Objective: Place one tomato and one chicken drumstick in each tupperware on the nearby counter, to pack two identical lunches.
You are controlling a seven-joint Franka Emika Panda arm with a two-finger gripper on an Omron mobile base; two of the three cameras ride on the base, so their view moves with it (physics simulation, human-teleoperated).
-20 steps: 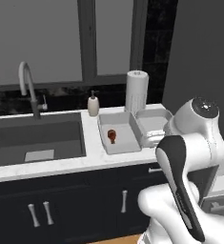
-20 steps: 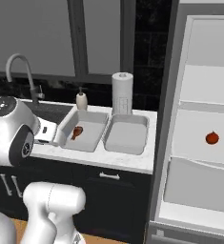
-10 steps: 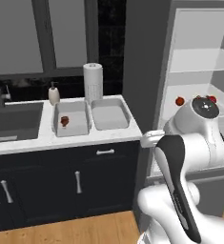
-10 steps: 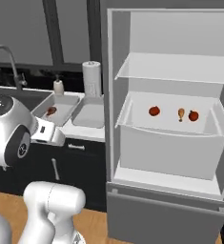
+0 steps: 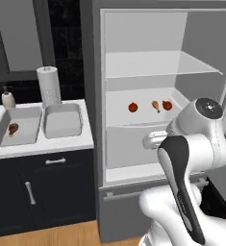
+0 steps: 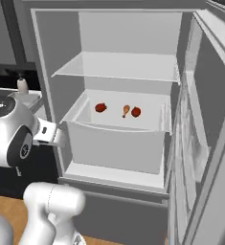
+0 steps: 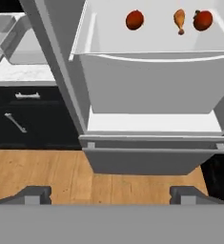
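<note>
The two-finger gripper (image 7: pixel 111 193) hangs spread wide and empty before the open pale-grey fridge (image 5: pixel 148 57), whose shelf holds two red tomatoes (image 7: pixel 135 20) and a tan chicken drumstick (image 7: pixel 179 20).

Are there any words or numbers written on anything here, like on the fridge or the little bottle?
None: no words, numbers or signs can be read anywhere.
The fridge is plain grey.
The soap bottle bears no label that can be made out.
The paper towel roll is white with a grey dotted pattern.
The two tupperware tubs are unmarked.
</note>
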